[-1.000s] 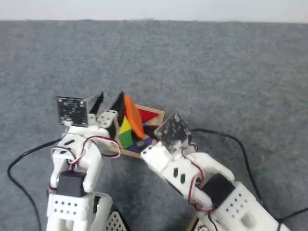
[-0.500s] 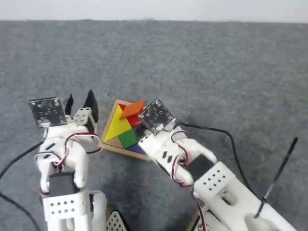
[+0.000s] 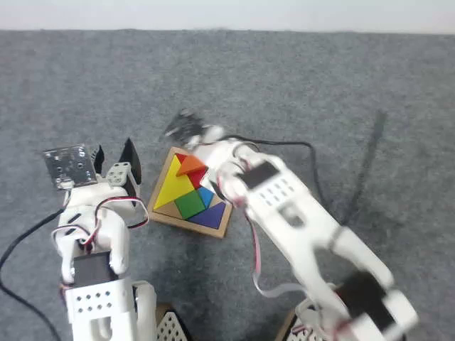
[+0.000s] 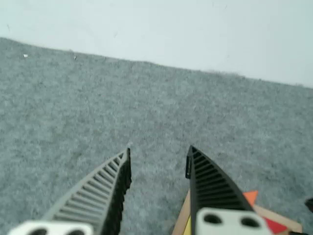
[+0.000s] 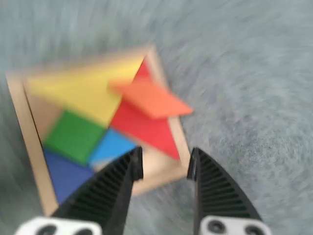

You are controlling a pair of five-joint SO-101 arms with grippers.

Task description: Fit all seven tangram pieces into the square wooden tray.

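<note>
The square wooden tray (image 3: 186, 224) lies between the two arms, holding yellow (image 3: 174, 188), green (image 3: 190, 204), light blue (image 3: 206, 197), dark blue (image 3: 211, 218) and red (image 3: 197, 177) pieces. An orange piece (image 3: 190, 167) rests tilted on the red one (image 5: 142, 125) and, in the right wrist view, the orange piece (image 5: 151, 100) pokes over the rim. My right gripper (image 5: 164, 164) hovers open above the tray (image 5: 27, 122), nothing between its fingers. My left gripper (image 4: 159, 152) stands open over bare carpet just left of the tray (image 4: 180, 223).
Grey carpet covers the table around the tray. The right arm (image 3: 274, 192) stretches over the tray's right side, with its cable (image 3: 313, 177) trailing behind it. A pale wall runs along the far edge.
The left gripper has drawn back leftward from the tray. The orange piece went from upright to lying on the red one. The right arm swung far forward over the tray.
</note>
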